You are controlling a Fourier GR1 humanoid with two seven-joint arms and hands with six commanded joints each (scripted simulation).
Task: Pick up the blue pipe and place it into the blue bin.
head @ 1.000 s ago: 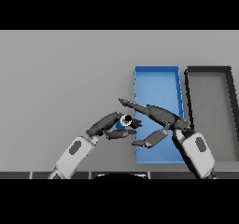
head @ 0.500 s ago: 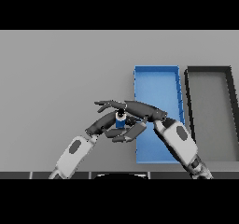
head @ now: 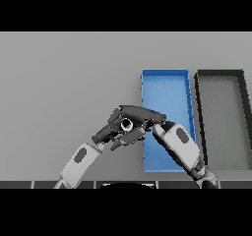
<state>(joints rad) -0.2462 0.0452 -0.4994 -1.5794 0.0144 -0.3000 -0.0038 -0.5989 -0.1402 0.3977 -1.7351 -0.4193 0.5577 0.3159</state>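
Observation:
The blue pipe (head: 126,125) is held above the table just left of the blue bin (head: 165,73). Only its pale round end and a bit of blue show between the two hands. My left hand (head: 107,131) comes in from the lower left, with its fingers and thumb curled round the pipe from below. Reaching across from the right, my right hand (head: 141,114) lies over the top of the pipe, fingers bent down over its far side. The right forearm (head: 179,146) crosses the near half of the blue bin.
A black bin (head: 220,74) stands directly right of the blue one, their long sides almost touching. Grey table (head: 59,82) stretches to the left and behind the hands.
The right hand has moved left from over the blue bin and closed down over the pipe. The left hand has kept the pipe at about the same spot.

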